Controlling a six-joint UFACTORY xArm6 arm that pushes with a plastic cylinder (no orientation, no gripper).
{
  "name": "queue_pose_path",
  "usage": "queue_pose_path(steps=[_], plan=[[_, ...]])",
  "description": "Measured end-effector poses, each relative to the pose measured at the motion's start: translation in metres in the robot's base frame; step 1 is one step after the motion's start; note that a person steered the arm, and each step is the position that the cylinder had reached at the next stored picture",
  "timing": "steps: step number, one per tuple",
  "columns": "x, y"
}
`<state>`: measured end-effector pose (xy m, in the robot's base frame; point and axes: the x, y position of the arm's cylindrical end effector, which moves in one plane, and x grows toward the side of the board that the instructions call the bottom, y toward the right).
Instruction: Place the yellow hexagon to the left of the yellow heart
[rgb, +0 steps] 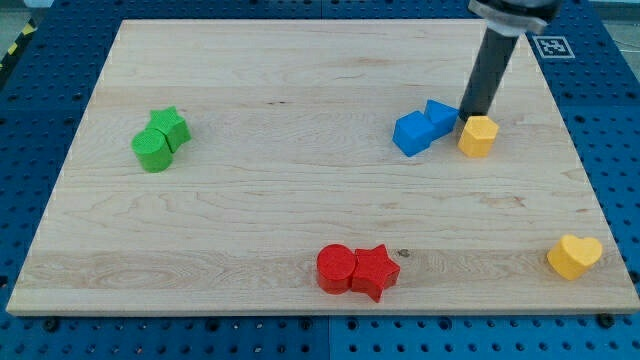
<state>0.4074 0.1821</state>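
Bright, even light falls from overhead, and the blocks cast only short, soft shadows on the board (300, 180). The view is sharp throughout, without glare or edge distortion.

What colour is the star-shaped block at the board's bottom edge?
Red; the red star block touches a red cylinder block, clear in the camera view.

my tip (469, 112) boxed: yellow hexagon (478, 135) touching below-right, blue blocks (423, 128) just left. Open board below toward yellow heart (575, 256).

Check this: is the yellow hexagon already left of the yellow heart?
Yes, the yellow hexagon lies left of the yellow heart, though much nearer the view's top.
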Motion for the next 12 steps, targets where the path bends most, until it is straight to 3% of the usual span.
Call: queue_pose_path(steps=[1,2,4,6,9,12], plan=[[0.068,0.007],[0.097,0.007],[0.096,-0.003],[0.154,-0.003],[0.169,-0.068],[0.192,-0.016]])
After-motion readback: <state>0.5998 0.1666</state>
